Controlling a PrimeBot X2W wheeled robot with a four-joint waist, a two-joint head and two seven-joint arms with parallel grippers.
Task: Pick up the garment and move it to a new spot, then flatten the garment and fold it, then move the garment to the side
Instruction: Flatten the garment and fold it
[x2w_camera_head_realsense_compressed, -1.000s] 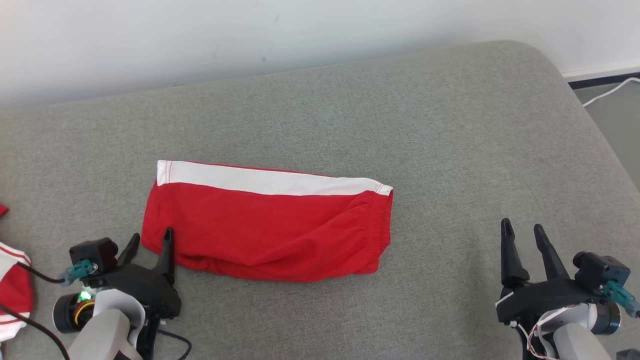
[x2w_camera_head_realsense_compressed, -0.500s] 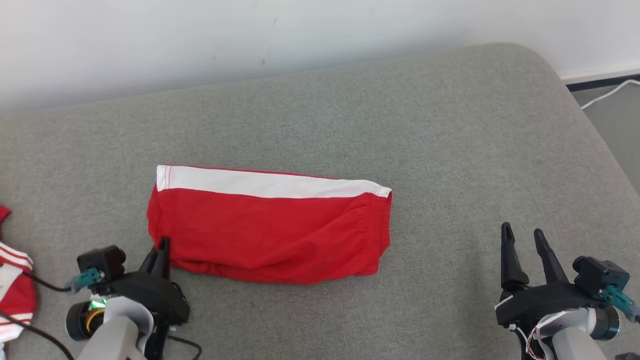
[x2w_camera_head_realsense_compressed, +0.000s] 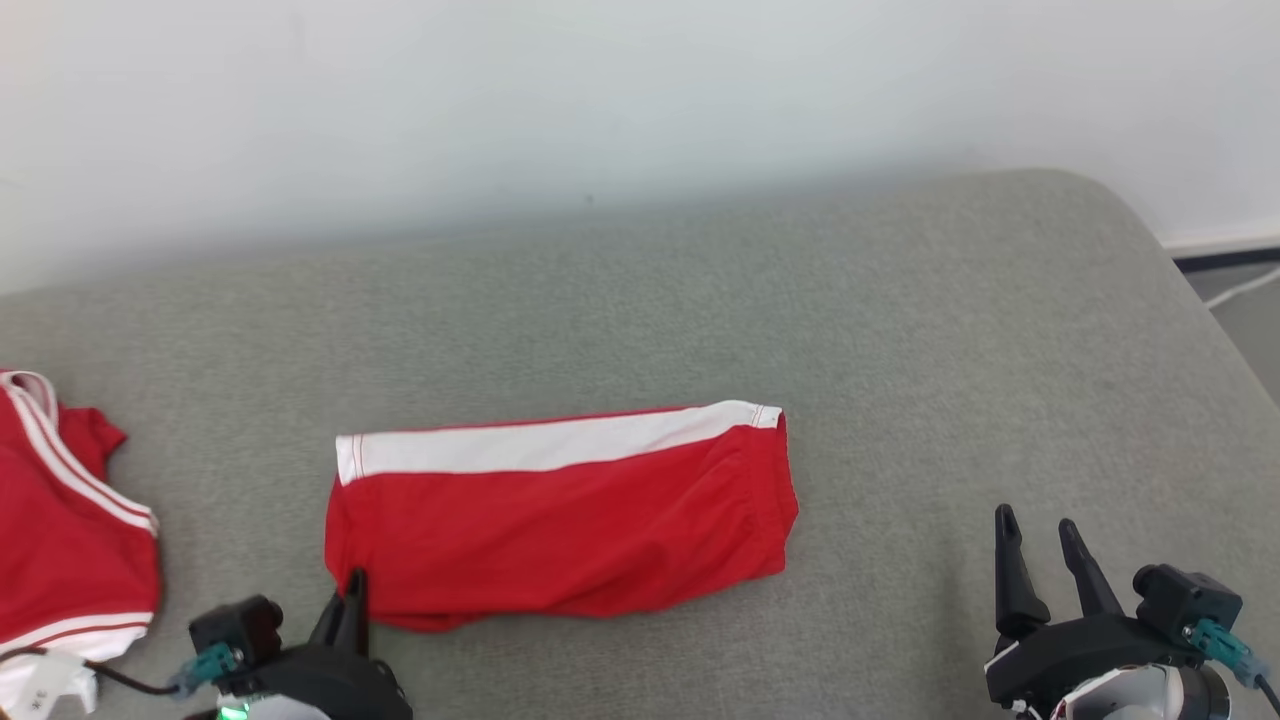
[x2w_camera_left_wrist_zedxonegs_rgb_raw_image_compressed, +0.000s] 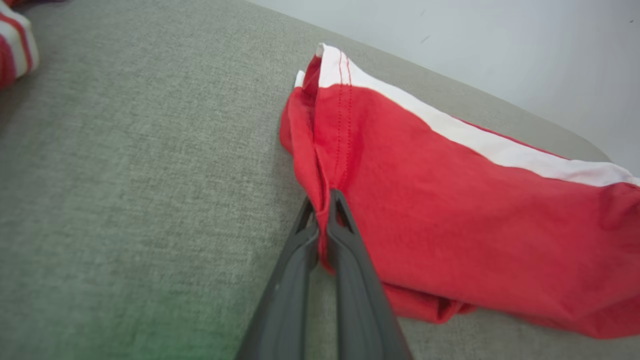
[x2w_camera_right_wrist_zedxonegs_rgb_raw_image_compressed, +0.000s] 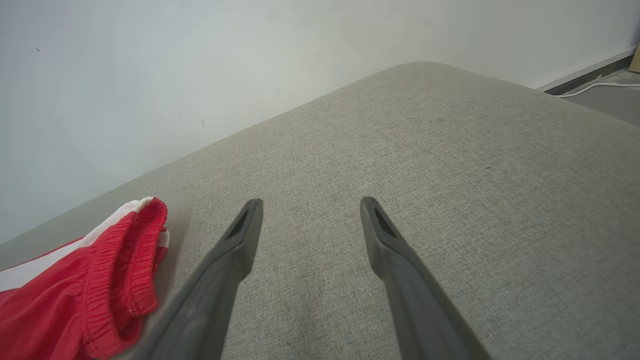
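- Garment (x2w_camera_head_realsense_compressed: 560, 520): one item, red, with one white band (x2w_camera_head_realsense_compressed: 550, 445) along its far edge. It lies folded into a long flat strip on the grey cushion (x2w_camera_head_realsense_compressed: 900, 330), left of centre in the head view. Its long axis runs left to right.
- Garment ends: the gathered elastic waistband (x2w_camera_right_wrist_zedxonegs_rgb_raw_image_compressed: 120, 260) forms the right end. The stitched hem forms the left end, and several layers of fabric show there in the left wrist view.
- Left pincer (x2w_camera_head_realsense_compressed: 350, 590): one unit, at the near left corner of the garment. Its two fingers (x2w_camera_left_wrist_zedxonegs_rgb_raw_image_compressed: 350, 260) are pressed together with a fold of the red hem clamped between them. In the left wrist view the fabric rises slightly at the grip point (x2w_camera_left_wrist_zedxonegs_rgb_raw_image_compressed: 322, 210).
- Right pincer (x2w_camera_head_realsense_compressed: 1035, 520): one unit, spread wide and holding nothing. It sits over bare cushion, well apart from the waistband end of the garment. The right wrist view shows both fingertips (x2w_camera_right_wrist_zedxonegs_rgb_raw_image_compressed: 252, 210) clear of the fabric.
- Second garment (x2w_camera_head_realsense_compressed: 60, 540): one item, red with thin white stripes, at the left edge of the cushion. It is apart from the folded garment, and a white band shows at its near edge.
- Surroundings: one pale wall (x2w_camera_head_realsense_compressed: 640, 100) stands behind the cushion. One white cable (x2w_camera_head_realsense_compressed: 1240, 285) lies on the floor past the right corner of the cushion.
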